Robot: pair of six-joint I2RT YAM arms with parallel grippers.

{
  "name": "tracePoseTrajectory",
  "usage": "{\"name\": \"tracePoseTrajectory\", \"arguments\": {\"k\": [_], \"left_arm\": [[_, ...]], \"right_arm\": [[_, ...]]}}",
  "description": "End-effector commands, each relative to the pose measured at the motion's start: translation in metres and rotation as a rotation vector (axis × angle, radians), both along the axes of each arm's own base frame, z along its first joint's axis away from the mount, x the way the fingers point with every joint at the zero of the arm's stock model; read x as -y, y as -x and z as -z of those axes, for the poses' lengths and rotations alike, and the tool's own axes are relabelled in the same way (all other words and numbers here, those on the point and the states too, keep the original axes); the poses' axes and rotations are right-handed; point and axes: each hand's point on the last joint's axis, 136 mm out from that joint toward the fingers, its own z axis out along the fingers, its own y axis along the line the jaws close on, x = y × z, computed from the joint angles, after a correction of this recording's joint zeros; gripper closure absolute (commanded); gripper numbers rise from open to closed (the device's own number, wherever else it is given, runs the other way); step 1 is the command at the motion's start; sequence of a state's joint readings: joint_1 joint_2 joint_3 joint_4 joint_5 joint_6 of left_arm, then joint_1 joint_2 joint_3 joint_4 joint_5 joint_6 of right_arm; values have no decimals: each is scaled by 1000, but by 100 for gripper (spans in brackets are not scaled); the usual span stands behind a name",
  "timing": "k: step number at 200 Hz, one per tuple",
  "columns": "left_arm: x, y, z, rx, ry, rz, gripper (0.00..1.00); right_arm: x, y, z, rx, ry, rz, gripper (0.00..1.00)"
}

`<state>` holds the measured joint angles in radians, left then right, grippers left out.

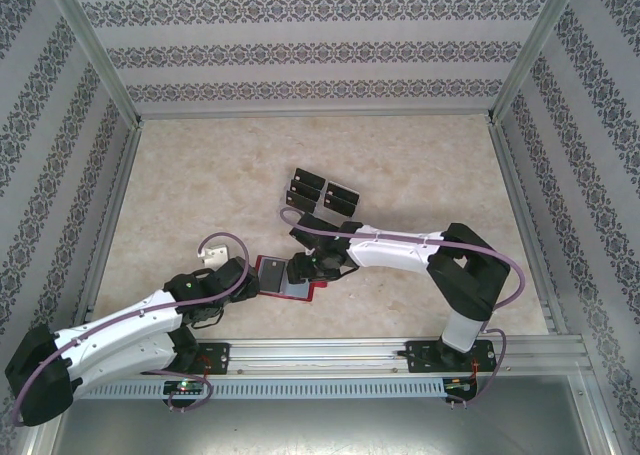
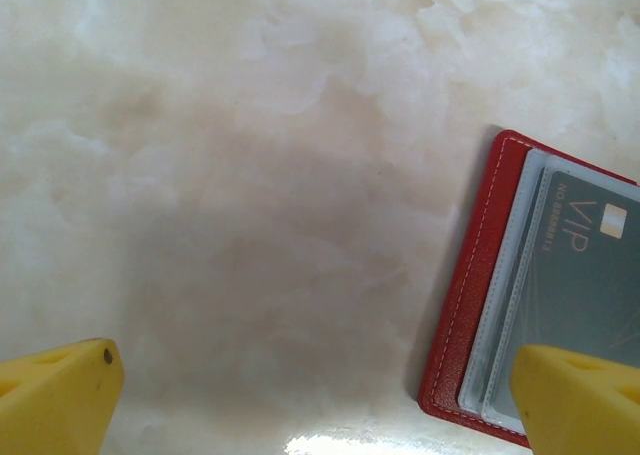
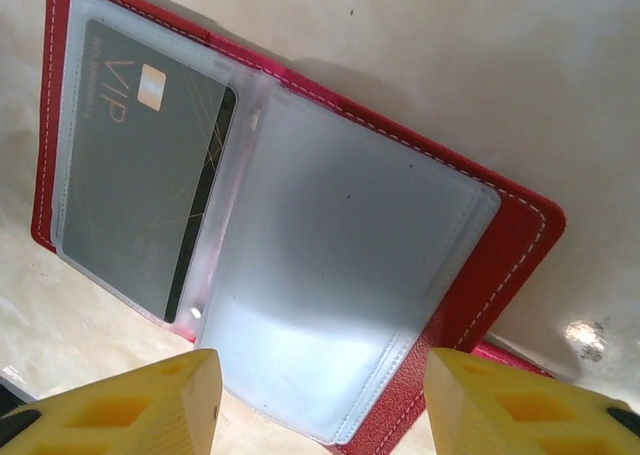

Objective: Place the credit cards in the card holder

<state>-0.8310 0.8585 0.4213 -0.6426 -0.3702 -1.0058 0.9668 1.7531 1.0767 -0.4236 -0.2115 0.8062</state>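
- Nearest the lens, the left gripper (image 2: 320, 405) stands spread wide and empty, its right finger (image 2: 580, 400) above the card holder's near corner. Bare table (image 2: 250, 175) opens to its left.
- The card holder (image 1: 270, 275) lies opened flat near the front rail (image 1: 330, 347), with one card (image 3: 140, 165) inside its left sleeve.
- The right gripper (image 3: 325, 415) hovers over the holder, about half spread, gripping nothing.
- The loose credit cards (image 1: 320, 195) lie just beyond, beside the right arm's wrist (image 1: 345, 237). Bare table runs rightward to the frame (image 1: 520, 215).
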Motion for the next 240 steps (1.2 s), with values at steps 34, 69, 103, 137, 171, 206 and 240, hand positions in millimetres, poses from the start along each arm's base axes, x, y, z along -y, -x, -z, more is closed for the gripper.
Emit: {"name": "tracePoseTrajectory", "arguments": {"k": [34, 69, 103, 137, 171, 206, 240], "left_arm": [[7, -6, -8, 28, 14, 19, 0], [8, -5, -4, 22, 25, 20, 0], [8, -3, -2, 19, 32, 19, 0], [7, -3, -1, 23, 38, 16, 0], [6, -1, 0, 21, 40, 15, 0], [5, -1, 0, 26, 41, 16, 0], [9, -1, 3, 11, 41, 28, 0]], "right_arm": [[-13, 0, 8, -12, 2, -8, 44], [-22, 1, 9, -26, -13, -22, 44], [-33, 0, 2, -22, -33, -39, 44], [-43, -2, -1, -32, -59, -45, 44], [-49, -2, 0, -44, -61, -52, 44], [-35, -2, -12, -3, -44, -35, 44], [-12, 1, -14, 26, 8, -9, 44]]}}
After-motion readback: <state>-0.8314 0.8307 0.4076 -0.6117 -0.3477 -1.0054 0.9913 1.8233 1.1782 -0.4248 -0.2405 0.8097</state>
